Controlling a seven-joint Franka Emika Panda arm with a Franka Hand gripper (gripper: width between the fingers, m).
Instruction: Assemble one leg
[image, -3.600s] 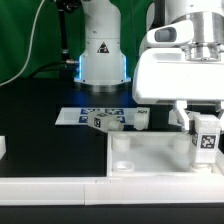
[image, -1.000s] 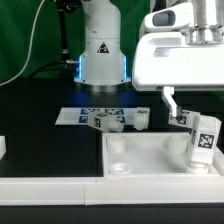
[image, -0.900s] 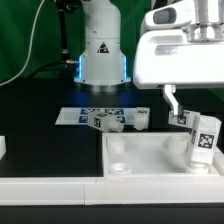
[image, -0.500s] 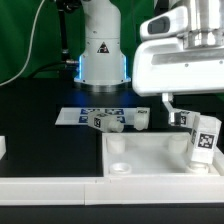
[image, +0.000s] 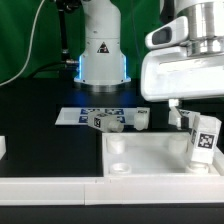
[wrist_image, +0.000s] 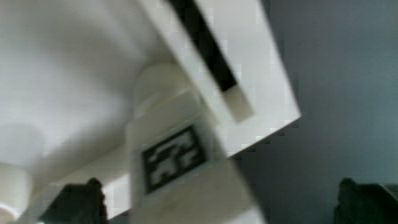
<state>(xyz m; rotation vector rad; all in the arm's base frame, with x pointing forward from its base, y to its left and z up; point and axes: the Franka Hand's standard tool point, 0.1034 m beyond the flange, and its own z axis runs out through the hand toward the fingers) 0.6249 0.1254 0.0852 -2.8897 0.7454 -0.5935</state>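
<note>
A leg (image: 203, 140) with a black-and-white tag stands upright at the corner of the large white panel (image: 150, 155) on the exterior view's right. My gripper (image: 198, 112) hangs just above it, open, with one finger (image: 174, 107) showing beside the leg and not touching it. In the wrist view the gripper (wrist_image: 222, 205) has its dark fingertips (wrist_image: 80, 200) far apart, with the tagged leg (wrist_image: 178, 160) and the panel (wrist_image: 71, 60) below. Two more legs (image: 100, 122) (image: 140, 118) lie on the marker board (image: 72, 115).
The robot base (image: 100, 50) stands at the back behind the marker board, with a cable on its left. A small white part (image: 3, 147) sits at the exterior view's left edge. The panel has a round socket (image: 121, 166) at its near left corner.
The gripper, shut on the leg 3.6 s ago, has let go of it. Over the last second it has shifted toward the exterior view's right. The leg stays upright.
</note>
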